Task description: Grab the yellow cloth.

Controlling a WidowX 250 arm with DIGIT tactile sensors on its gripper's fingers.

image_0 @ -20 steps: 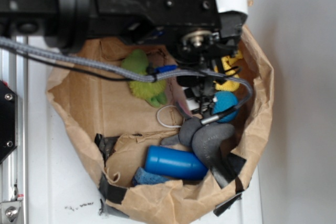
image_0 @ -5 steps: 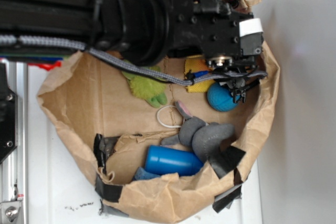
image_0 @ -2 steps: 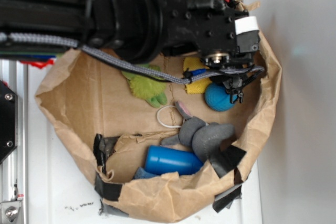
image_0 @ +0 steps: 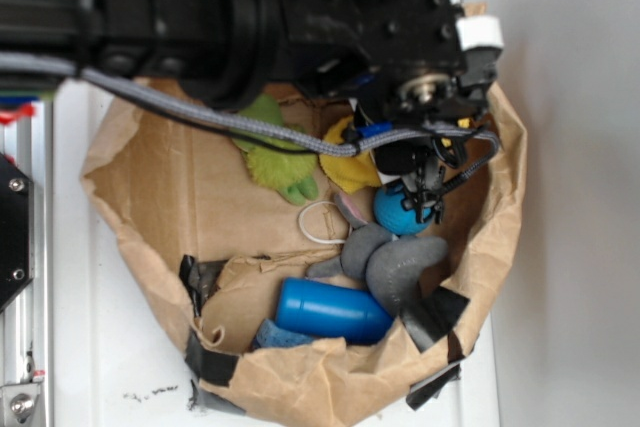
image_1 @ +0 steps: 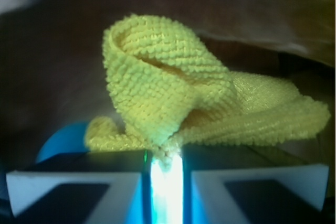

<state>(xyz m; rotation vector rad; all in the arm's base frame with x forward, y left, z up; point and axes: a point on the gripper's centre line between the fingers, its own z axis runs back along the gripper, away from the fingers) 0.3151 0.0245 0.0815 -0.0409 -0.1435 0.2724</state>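
Note:
The yellow cloth [image_1: 173, 103] fills the wrist view, a terry rag bunched up with a fold pinched between my two fingers. My gripper [image_1: 165, 158] is shut on that fold, jaws nearly together. In the exterior view the yellow cloth [image_0: 345, 165] hangs under the black arm, inside the paper bag, next to the teal ball [image_0: 400, 209]. My gripper [image_0: 385, 142] itself is mostly hidden by the arm and cables there.
The brown paper bag [image_0: 150, 197] also holds a fuzzy yellow-green plush toy [image_0: 275, 157], a blue cylinder [image_0: 330, 309], a grey plush [image_0: 395, 262] and a white ring [image_0: 318, 222]. A white wall stands at the right.
The arm has shifted a little. The cloth now sits further left, beside the green plush. The teal ball has rolled slightly left and down.

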